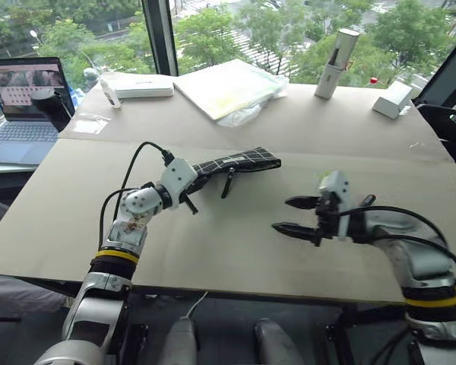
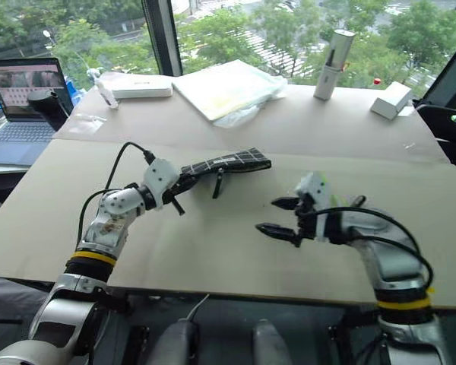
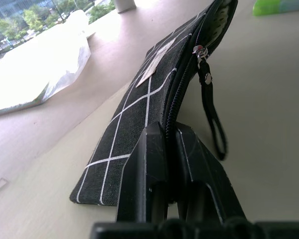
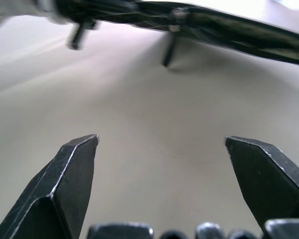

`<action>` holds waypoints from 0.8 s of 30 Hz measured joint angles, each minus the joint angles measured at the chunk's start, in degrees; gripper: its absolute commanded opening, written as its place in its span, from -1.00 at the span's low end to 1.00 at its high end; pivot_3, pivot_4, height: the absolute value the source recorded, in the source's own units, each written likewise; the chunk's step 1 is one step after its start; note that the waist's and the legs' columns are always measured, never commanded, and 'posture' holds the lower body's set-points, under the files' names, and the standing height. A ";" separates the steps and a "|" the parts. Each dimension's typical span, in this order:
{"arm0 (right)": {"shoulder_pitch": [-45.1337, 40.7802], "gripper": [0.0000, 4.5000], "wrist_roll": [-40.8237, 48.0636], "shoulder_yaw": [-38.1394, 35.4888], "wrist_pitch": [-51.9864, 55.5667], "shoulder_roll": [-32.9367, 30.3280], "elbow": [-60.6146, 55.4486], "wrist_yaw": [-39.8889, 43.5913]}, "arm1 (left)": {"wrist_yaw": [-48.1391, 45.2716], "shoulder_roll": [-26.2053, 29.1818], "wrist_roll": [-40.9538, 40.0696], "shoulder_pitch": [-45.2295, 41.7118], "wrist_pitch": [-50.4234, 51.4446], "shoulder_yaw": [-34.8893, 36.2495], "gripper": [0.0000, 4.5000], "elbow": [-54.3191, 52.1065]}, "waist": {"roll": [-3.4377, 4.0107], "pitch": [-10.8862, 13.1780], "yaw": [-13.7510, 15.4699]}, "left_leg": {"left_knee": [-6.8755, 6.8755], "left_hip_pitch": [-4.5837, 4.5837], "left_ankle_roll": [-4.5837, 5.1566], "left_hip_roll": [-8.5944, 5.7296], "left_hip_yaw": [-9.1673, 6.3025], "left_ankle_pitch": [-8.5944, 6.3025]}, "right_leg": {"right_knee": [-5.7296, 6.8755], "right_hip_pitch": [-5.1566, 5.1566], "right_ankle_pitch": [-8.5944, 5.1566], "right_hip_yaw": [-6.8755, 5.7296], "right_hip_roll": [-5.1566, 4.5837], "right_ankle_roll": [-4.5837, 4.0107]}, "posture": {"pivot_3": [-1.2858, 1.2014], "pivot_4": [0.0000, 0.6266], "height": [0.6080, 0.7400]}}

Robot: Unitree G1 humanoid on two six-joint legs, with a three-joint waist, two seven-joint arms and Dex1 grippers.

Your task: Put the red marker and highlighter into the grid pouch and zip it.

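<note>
Holding grid pouch [image 1: 239, 162] aloft, left gripper [image 1: 196, 182].

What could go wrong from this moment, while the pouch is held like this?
1. The left gripper pinches the grid pouch at one end only, so the rest hangs above the table and may sag or slip from the fingers.
2. The zipper is only partly closed, and its far half gapes open, so the contents could perhaps slide out.
3. The right gripper is open and apart from the pouch, so nothing supports the free end.
</note>
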 measured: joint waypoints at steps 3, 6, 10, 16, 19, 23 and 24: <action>0.08 0.99 -0.63 -7.88 5.66 1.56 -0.85 -11.87 | 0.09 0.09 -0.27 0.02 0.61 0.04 -1.00 -0.70 | 0.00 0.00 0.14 | 0.00 -0.02 0.00 -0.03 -0.02 0.00 | -0.04 0.02 0.00 0.02 -0.01 0.00 | 0.03 -0.52 1.00; 1.43 0.99 -2.41 -11.53 10.43 5.19 -3.73 -21.88 | 0.51 -0.60 -0.26 0.02 0.49 0.00 -1.00 -0.52 | 0.00 0.00 0.32 | -0.02 -0.05 0.00 -0.06 -0.04 0.00 | -0.08 0.01 0.00 0.02 -0.01 0.00 | 0.03 -0.52 1.00; 5.27 0.99 -5.77 -12.06 13.87 9.96 -7.40 -32.18 | 0.67 -2.51 -0.26 0.06 0.06 -0.61 -1.00 0.90 | 0.00 0.00 0.52 | 0.00 -0.09 0.00 -0.10 -0.05 0.00 | -0.08 0.00 0.00 0.03 -0.04 0.00 | 0.03 -0.52 1.00; 6.46 0.99 -11.05 -14.29 14.98 15.40 -7.97 -44.88 | 0.66 -4.59 -0.24 0.04 -0.68 -1.54 -1.00 2.68 | 0.01 -0.01 0.34 | 0.00 -0.09 0.00 -0.11 -0.06 0.00 | -0.06 -0.01 -0.01 0.03 -0.05 0.00 | 0.03 -0.52 1.00; 6.43 0.99 -12.17 -14.83 15.04 15.95 -7.97 -47.94 | 0.67 -4.65 -0.24 -0.05 -0.89 -1.54 -1.00 3.14 | 0.01 -0.01 0.29 | -0.01 -0.09 0.00 -0.11 -0.06 0.00 | -0.06 -0.01 -0.01 0.03 -0.05 0.00 | 0.03 -0.52 1.00; 4.93 0.99 -12.34 -14.89 15.02 18.40 -7.19 -50.50 | 0.72 -4.79 -0.24 -0.15 -1.04 -1.53 -1.00 3.80 | 0.01 -0.01 0.19 | -0.01 -0.09 0.00 -0.11 -0.07 0.00 | -0.07 0.00 0.00 0.03 -0.05 0.00 | 0.03 -0.52 1.00; 3.85 0.99 -12.36 -14.78 14.93 19.31 -5.99 -51.51 | 0.75 -4.97 -0.24 -0.16 -1.04 -1.56 -1.00 3.81 | 0.01 -0.01 0.14 | 0.00 -0.09 0.00 -0.11 -0.07 0.00 | -0.07 0.00 0.00 0.03 -0.05 0.00 | 0.03 -0.52 1.00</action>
